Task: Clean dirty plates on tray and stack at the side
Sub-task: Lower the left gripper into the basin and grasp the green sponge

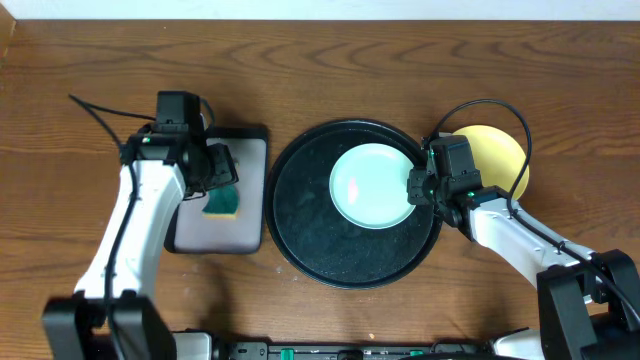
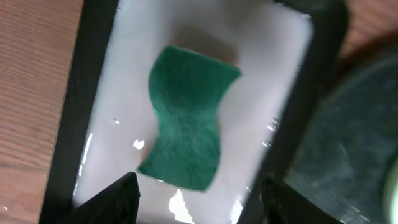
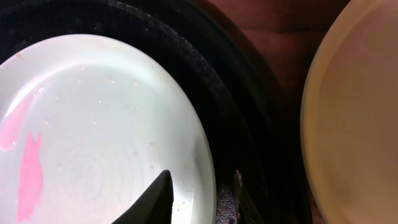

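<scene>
Right claw [image 3: 199, 196]: parted a little, straddling the rim of the mint plate [image 3: 93, 124] without clamping it. Ahead and left of the tips, inside the round black tray [image 3: 242, 112]: that plate, with a pink smear [image 3: 28, 174] far to the left. Right of the tips, outside the tray on the tabletop [image 3: 267, 25]: the yellow plate [image 3: 354, 124]. Left claw [image 2: 196, 199]: spread wide, empty, hovering over the rectangular tray [image 2: 68, 124]. Just ahead, between the tips: the green sponge [image 2: 186, 124], long axis running away from them. Probably needs only to drop and close across the short width.
</scene>
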Motion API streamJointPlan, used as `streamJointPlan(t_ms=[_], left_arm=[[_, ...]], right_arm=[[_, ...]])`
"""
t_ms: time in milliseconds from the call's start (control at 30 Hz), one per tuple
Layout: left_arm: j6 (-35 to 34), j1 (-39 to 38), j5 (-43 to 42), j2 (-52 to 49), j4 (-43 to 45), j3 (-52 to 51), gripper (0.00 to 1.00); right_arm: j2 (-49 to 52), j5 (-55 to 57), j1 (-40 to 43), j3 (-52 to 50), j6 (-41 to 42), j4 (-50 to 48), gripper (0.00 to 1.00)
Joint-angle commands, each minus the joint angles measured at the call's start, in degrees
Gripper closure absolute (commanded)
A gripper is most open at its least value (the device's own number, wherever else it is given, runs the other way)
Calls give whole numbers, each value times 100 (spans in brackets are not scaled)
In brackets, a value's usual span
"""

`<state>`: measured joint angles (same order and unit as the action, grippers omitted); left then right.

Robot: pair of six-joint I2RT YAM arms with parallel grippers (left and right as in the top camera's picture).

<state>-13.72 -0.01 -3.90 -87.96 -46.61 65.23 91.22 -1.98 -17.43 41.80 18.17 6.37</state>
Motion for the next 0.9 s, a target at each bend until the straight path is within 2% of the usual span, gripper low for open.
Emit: streamJointPlan(t_ms=[0, 333, 867], left_arm=[[-26, 7, 334, -361, 85, -15, 37], [68, 11, 332, -1285, 352, -15, 36], [168, 11, 354, -1622, 549, -164, 38]], right_arm=[[-13, -44, 9, -24, -109, -20, 70], [-13, -46, 9, -24, -109, -39, 68], [-13, -46, 9, -24, -109, -79, 68]])
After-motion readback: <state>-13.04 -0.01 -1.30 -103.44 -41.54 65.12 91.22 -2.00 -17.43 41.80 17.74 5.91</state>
